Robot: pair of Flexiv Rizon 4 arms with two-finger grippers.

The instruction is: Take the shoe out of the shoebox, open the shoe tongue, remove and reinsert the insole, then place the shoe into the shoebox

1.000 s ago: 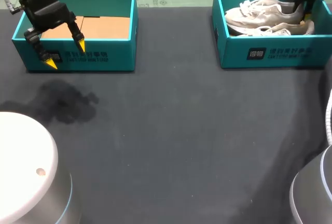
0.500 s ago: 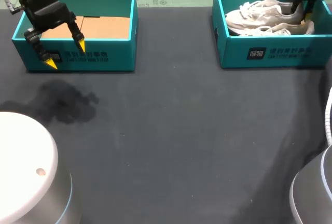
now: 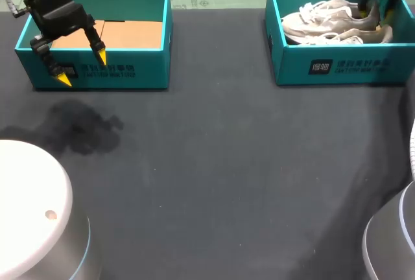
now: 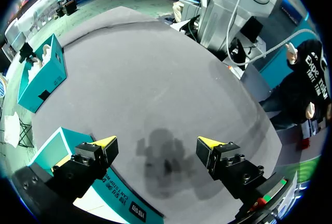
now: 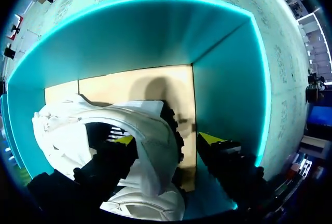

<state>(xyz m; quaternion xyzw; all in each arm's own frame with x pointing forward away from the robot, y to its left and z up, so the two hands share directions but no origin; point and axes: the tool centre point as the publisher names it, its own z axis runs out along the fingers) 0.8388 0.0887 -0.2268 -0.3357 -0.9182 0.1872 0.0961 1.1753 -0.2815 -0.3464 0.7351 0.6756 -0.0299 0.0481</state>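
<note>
over at the far right of the table, the right-hand shoebox (image 3: 342,66) holds a pair of white shoes lying on their sides, and the right gripper (image 3: 375,13) is down inside it at the heel end of the rear shoe (image 3: 324,9). the right wrist view shows its fingers spread around that heel (image 5: 155,146), one yellow tip (image 5: 124,139) inside the shoe's opening and the other (image 5: 209,138) out in the gap between the shoe and the box wall (image 5: 223,79); the outer tip does not look to be pressing on the shoe, so i judge this gripper opening and no longer clamped. the second shoe (image 3: 347,35) lies nearer the front wall.

the left gripper (image 3: 80,67) hangs over the front edge of the other shoebox (image 3: 130,72), which shows only its cardboard floor; its fingers are wide apart with nothing between them, the dark table (image 4: 155,94) beneath.

as for progress, the shoe lies in its box, which suits the finish, with the shoe just set back and let go. tongue and insole are too hidden to make out
</note>
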